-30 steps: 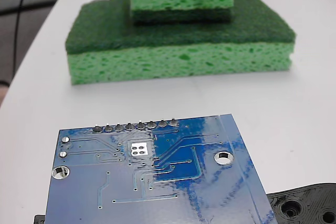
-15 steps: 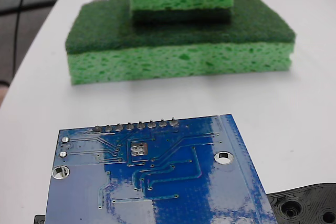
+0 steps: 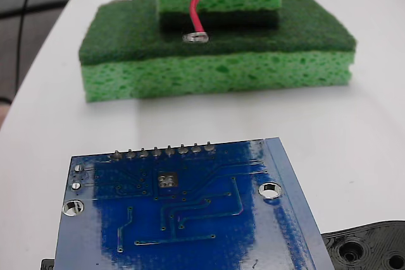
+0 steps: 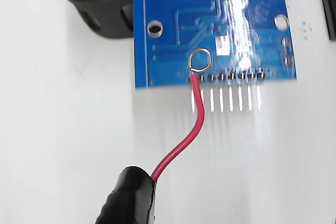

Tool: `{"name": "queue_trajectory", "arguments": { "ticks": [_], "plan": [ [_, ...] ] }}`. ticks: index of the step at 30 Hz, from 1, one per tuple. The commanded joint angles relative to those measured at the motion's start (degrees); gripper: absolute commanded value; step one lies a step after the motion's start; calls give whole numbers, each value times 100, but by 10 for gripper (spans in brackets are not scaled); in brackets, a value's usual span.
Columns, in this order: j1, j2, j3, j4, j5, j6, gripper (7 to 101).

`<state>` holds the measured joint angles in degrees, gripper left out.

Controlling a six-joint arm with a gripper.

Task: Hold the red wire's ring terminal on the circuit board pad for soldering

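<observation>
The gripper [image 4: 128,198] grips the red wire [image 4: 185,135]. Its ring terminal [image 3: 195,38] hangs above the circuit board's edge, not yet on the pad [image 3: 167,180]

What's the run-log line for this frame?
phase: approach | gripper: shut on red wire | ring terminal: airborne, not yet on pad | circuit board: held off table by black holder
</observation>
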<state>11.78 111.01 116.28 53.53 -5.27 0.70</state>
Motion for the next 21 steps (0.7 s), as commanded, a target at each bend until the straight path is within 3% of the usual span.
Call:
{"name": "queue_trajectory", "arguments": {
  "ticks": [1, 21],
  "plan": [
    [0, -220, -264, 18, -88, -18, 1003],
    [246, -1063, -1266, 747, -281, 9, 1003]
  ]
}}
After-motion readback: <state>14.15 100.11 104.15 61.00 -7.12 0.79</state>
